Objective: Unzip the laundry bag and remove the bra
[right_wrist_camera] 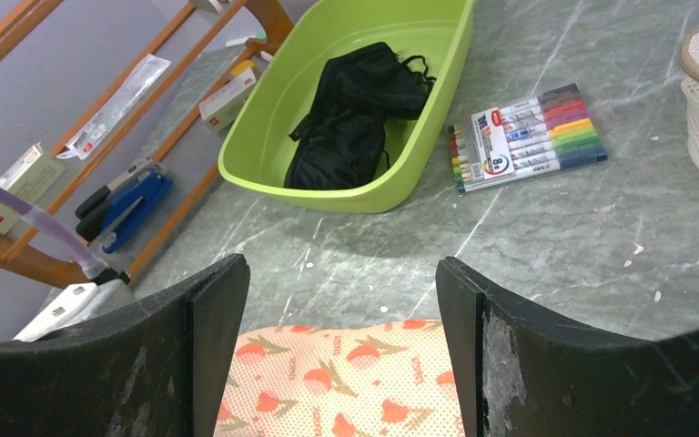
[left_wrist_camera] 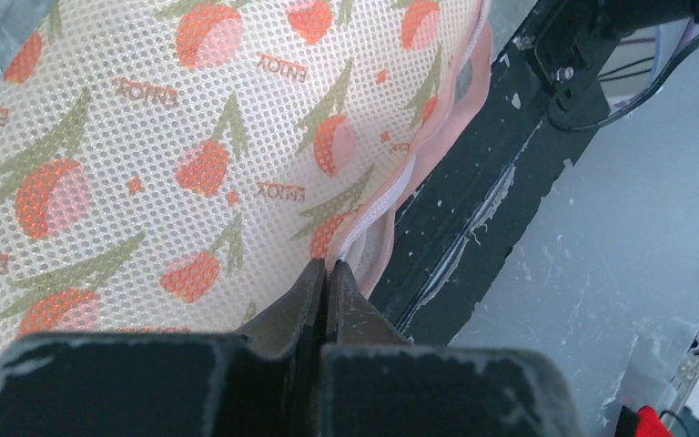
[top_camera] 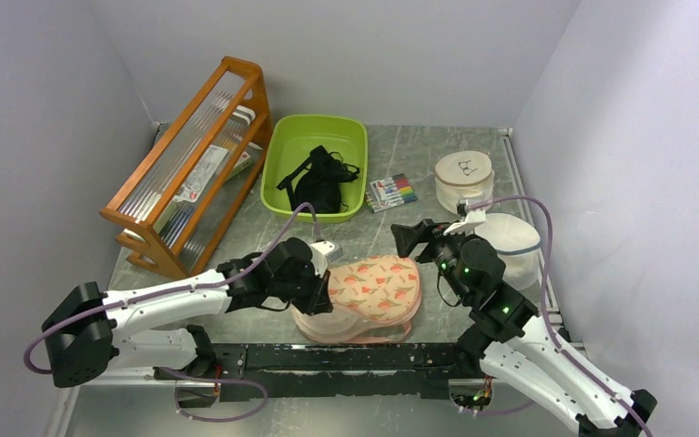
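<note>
Grey marbled table (top_camera: 400,150) holds the laundry bag (top_camera: 375,289); left gripper (left_wrist_camera: 328,278) pinches its edge, right gripper (right_wrist_camera: 339,273) gapes empty.

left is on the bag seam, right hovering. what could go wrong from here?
The left gripper pinches the laundry bag at its zip seam. Whether it has the pull or only fabric is hidden, so it may slip.
The right gripper is open, not pinning the bag, which lies by the black rail at the near edge. A tug could drag it off.
</note>
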You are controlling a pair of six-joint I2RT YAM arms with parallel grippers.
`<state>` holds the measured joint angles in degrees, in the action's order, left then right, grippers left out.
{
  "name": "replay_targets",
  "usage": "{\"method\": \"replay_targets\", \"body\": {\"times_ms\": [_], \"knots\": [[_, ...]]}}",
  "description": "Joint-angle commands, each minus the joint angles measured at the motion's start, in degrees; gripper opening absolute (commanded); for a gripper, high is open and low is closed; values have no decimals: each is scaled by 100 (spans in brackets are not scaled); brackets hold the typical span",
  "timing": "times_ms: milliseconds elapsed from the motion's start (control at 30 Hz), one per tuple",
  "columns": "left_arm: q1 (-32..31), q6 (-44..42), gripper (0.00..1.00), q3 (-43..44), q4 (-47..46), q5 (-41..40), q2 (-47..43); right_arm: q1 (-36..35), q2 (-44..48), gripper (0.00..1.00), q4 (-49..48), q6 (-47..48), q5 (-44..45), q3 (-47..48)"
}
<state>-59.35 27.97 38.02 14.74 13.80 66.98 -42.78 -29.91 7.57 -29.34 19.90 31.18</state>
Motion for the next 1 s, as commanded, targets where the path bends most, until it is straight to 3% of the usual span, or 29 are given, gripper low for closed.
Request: {"method": "replay_targets", "body": {"times_ms": [0,133,233,467,700,767,833,967], "knots": [[-6,521,7,-429,-620,-13,-140,28,-81,76,-168,63,-45,16],[-6,719,7,-748,-906,140,-139,32,-202,76,-145,26,-121,45],[-8,853,13,-866,-769,31,-64,29,-297,76,-118,2,-162,31],[-8,1338,62,-1118,-1272,790,-63,32,-652,75,-245,-397,-738,-269],[7,1374,82,-458,-744,486,-775,25,-998,76,-161,-831,-1350,-690],[54,1484,82,-347,-657,380,-749,32,-1123,75,-187,-977,-1611,-835],[101,1659,77,-386,-758,409,-572,31,-1254,75,-296,-1159,-1936,-1021],[108,2208,54,-915,-1837,983,-67,26,-1478,73,-505,-1581,-2426,-1389]]}}
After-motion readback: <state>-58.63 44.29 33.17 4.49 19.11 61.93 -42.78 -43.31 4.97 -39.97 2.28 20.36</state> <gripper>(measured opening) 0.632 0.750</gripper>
